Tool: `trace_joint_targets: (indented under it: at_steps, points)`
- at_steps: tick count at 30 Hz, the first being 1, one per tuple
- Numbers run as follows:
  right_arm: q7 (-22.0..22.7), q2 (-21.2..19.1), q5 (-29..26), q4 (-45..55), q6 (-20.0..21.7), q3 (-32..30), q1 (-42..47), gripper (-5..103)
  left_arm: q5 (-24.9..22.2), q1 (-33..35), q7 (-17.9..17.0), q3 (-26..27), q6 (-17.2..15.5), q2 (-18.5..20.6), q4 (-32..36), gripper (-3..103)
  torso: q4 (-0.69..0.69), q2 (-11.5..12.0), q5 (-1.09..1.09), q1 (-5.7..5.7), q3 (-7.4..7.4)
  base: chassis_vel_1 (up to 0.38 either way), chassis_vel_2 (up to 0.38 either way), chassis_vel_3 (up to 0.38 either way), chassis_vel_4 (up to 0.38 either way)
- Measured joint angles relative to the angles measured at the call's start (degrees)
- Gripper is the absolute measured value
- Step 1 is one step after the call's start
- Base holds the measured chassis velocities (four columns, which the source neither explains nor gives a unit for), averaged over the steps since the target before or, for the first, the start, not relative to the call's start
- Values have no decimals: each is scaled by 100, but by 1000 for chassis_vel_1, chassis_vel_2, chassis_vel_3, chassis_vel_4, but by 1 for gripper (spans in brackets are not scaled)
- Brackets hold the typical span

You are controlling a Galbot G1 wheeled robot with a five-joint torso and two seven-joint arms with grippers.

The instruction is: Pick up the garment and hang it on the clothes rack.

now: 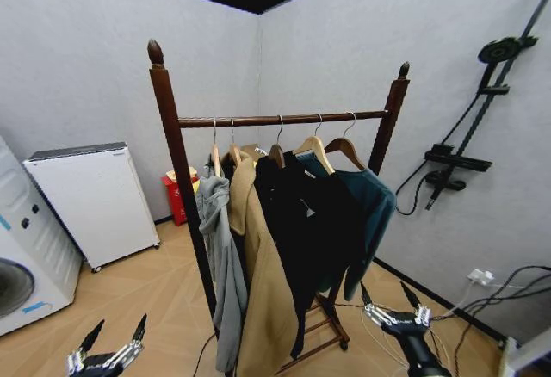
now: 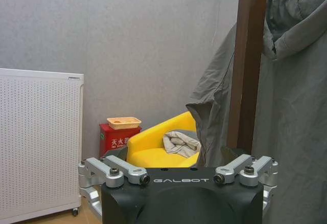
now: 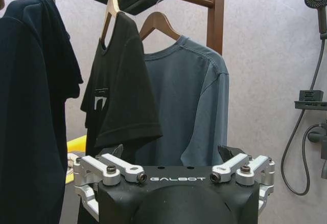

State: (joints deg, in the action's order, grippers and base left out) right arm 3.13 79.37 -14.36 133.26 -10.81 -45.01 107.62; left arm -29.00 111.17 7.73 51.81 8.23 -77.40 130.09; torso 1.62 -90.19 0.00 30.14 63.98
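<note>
The teal garment hangs on its wooden hanger at the far right end of the clothes rack, hook over the bar, beside a black garment. It looks like soft, light cloth that would sag and slip if pinched; the stiff hanger near the hook seems the surer hold. The right gripper hovers low before it, fingers spread, holding nothing. The left gripper waits low by the grey hoodie, likewise open and empty.

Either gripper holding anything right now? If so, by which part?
Nothing held. Left gripper and right gripper are both open, low before the rack; the teal garment hangs on its bar.
</note>
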Motion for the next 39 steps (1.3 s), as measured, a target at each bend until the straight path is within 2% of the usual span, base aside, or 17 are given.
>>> trace_joint_targets:
  at_steps: [23,32,38,39]
  points:
    - [13,-49,-53,-21,34,11,-74,100,0,0,0,0,0,0,0,100,1,2,1,3,1,16,-13,-15,16]
    - [16,-53,-58,-25,42,12,-79,100,0,0,0,0,0,0,0,100,1,0,3,-2,-1,183,-190,-180,177]
    - [17,-54,-60,-26,44,12,-81,100,0,0,-1,0,0,0,0,100,0,0,-3,-1,0,269,-264,-255,244]
    - [17,-55,-62,-27,45,12,-82,100,0,0,1,0,0,0,0,100,1,0,3,-1,0,330,-283,-294,245]
